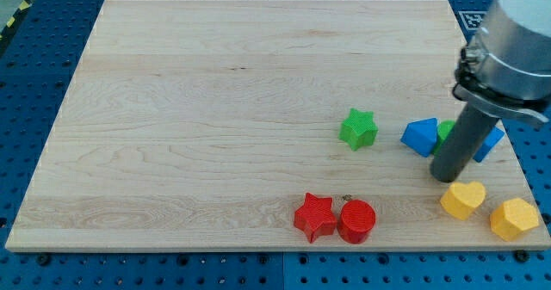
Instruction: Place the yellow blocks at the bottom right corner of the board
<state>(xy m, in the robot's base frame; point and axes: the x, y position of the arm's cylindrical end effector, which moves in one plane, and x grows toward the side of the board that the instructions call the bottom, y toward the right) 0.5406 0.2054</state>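
Observation:
Two yellow blocks lie near the board's bottom right corner: a yellow heart [462, 199] and a yellow hexagon [514, 219] to its right. My tip [448, 178] rests on the board just above and left of the yellow heart, close to it; I cannot tell if it touches. The rod rises up and to the right toward the grey arm body.
A blue block [421, 136], a partly hidden green block [445, 131] and another blue block [491, 144] sit behind the rod. A green star [358, 128] lies to their left. A red star [314, 217] and red cylinder [356, 220] sit at the bottom edge of the wooden board [215, 109].

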